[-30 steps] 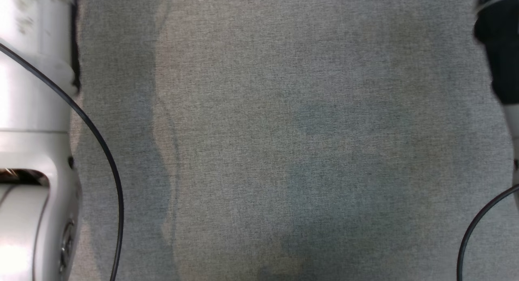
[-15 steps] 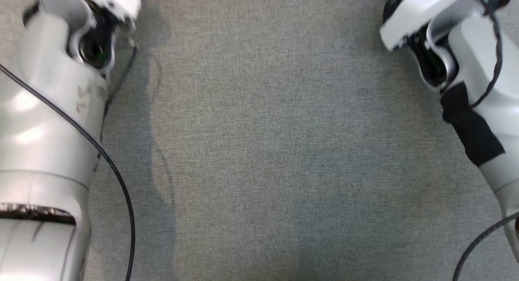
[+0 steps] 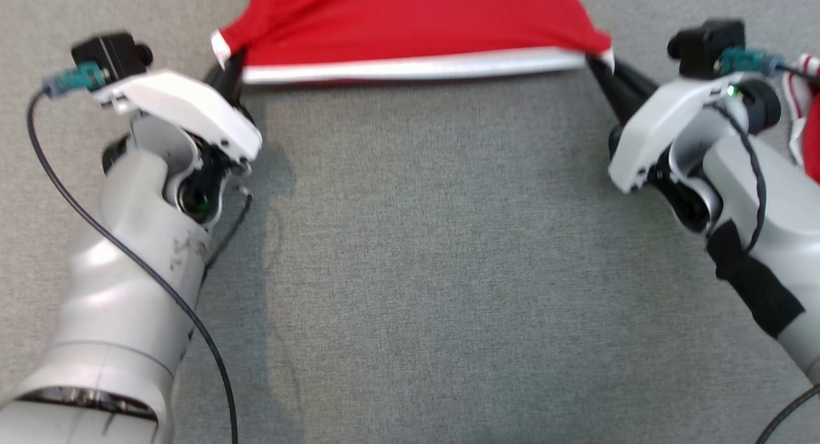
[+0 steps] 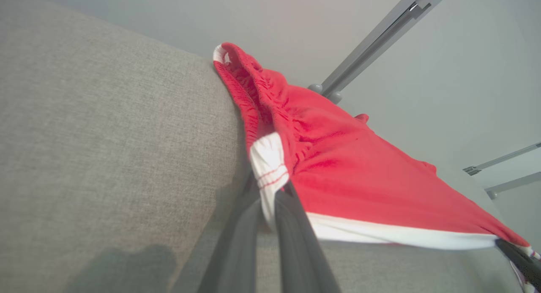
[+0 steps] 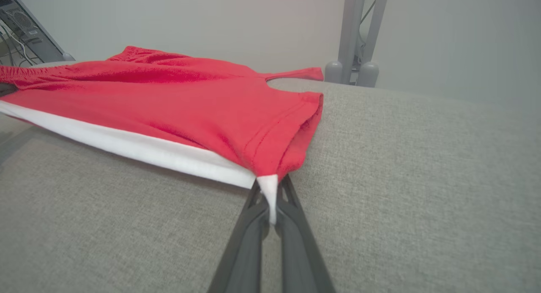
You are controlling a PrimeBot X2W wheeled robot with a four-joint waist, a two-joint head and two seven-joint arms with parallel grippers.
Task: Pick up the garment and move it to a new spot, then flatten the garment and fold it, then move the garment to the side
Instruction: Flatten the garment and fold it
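— Where are the red shorts [image 3: 410, 21]?
— At the far end of the grey upholstered surface [image 3: 423, 252], spread sideways in the head view. The white band [image 3: 410, 68] along their near edge is drawn straight between the two grippers.
— How do the jaws stand?
— The left gripper [image 3: 224, 63] is closed tight on the white corner at the gathered waistband end. Its wrist view shows the cloth pinched between the two dark fingers [image 4: 296, 242]. The right gripper [image 3: 599, 59] is closed the same way on the white tip at the leg-hem corner.
— Do the shorts lie flat?
— Mostly. The near edge is lifted slightly, with shadow under it. The rest lies on the fabric, rumpled near the waistband.
— What else is around?
— A red-and-white cloth [image 3: 808, 104] at the right edge of the head view, just beside the right wrist; I cannot tell what it is. Grey metal posts [image 5: 357, 35] stand beyond the surface's far edge, against a pale wall. A black cable [image 3: 128, 258] loops along the left arm.
— And between the arms?
— Plain grey fabric, nearer the robot than the shorts, with the left arm's faint shadow [image 3: 275, 239] down its left side.
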